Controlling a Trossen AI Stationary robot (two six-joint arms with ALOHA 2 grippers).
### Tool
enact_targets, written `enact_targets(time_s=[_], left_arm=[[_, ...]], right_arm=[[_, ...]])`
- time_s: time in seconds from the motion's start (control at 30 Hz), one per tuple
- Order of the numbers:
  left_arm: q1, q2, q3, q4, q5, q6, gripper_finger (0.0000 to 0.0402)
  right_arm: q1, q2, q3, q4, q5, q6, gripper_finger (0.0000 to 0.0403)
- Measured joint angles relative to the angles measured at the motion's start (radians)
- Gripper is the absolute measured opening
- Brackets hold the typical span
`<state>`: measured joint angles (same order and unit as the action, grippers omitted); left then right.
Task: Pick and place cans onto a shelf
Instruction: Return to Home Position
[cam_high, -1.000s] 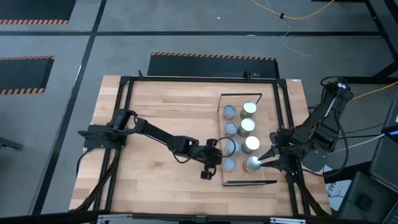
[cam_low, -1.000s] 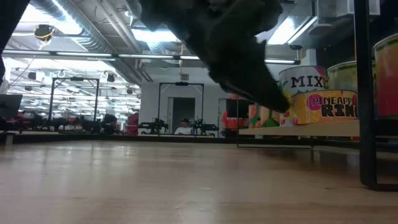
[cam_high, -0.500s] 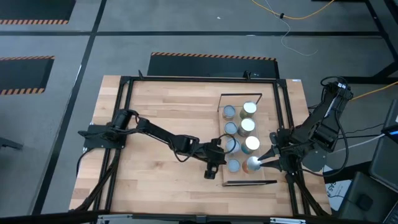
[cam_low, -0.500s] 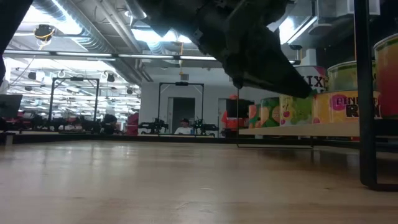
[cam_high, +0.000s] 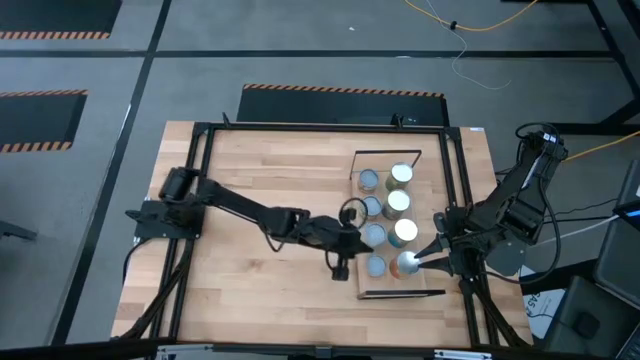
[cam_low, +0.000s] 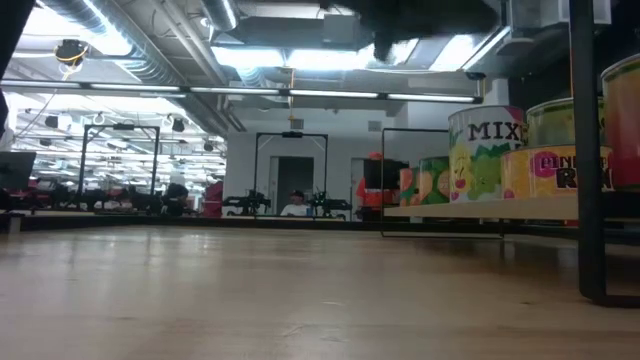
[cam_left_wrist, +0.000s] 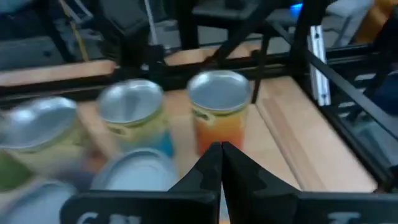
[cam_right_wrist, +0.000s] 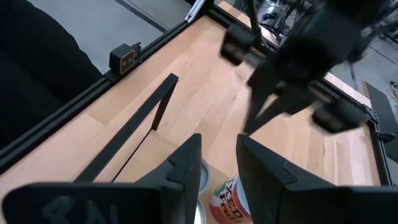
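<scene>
Several cans stand upright in two rows on the pale-wood shelf (cam_high: 432, 200), which has dark frames at both short ends. My left gripper (cam_high: 355, 243) is shut and empty, raised at the shelf's left side; its wrist view (cam_left_wrist: 221, 149) looks over silvery can tops toward an orange-sided can (cam_left_wrist: 217, 115). My right gripper (cam_high: 420, 261) stands slightly open just over the near-right can (cam_high: 405, 264), whose label shows below its fingers (cam_right_wrist: 221, 193). The low view shows cans (cam_low: 555, 170) on the shelf board (cam_low: 480, 210). My right gripper hangs over the top of the near-right can (cam_right_wrist: 200, 208), coming slanting down from the table's right side. Its own fingers hide the place, and I cannot tell whether they touch the can. The can stands upright on the shelf.
A black metal frame (cam_high: 200, 200) runs around the table's edges, with a post in the low view (cam_low: 590, 150). The bare tabletop (cam_high: 260, 170) lies left of the shelf. A person and lab equipment show far behind the table (cam_low: 295, 205).
My left gripper has gone toward the table's right edge against the near-left can, which slid a little that way along the shelf. The gripper has then risen clear of the cans, to the top of the low view, and shifted toward the far edge.
</scene>
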<state>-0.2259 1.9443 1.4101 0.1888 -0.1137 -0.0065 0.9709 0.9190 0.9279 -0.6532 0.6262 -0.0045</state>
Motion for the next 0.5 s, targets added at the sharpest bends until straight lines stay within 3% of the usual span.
enact_targets(time_s=[0.27, 0.5], left_arm=[[0.001, -0.221, -0.001, -0.053, -0.089, 0.12, 0.0001], [-0.006, -0.479, -0.001, -0.211, -0.183, 0.209, 0.0001]], right_arm=[[0.0, 0.0, 0.0, 0.044, 0.001, -0.004, 0.0105], [0.0, -0.047, 0.008, 0.051, 0.001, -0.006, 0.0105]])
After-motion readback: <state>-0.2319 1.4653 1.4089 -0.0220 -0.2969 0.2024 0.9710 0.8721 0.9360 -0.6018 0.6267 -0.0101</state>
